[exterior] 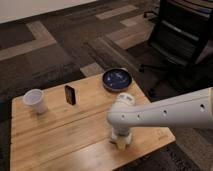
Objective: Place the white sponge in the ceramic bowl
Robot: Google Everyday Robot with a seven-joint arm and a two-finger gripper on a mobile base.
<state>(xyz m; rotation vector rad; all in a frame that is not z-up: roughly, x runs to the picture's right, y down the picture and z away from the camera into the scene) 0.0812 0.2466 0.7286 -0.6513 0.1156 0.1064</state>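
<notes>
The white sponge lies near the front edge of the wooden table; only a pale bit of it shows below the gripper. My gripper points straight down onto the sponge, under the white wrist, and hides most of it. The ceramic bowl, dark blue and shallow, stands at the table's back right corner, well behind the gripper and apart from it.
A white round cup stands at the table's left. A small dark upright block stands at the middle back. A black office chair is on the floor at the back right. My white arm reaches in from the right.
</notes>
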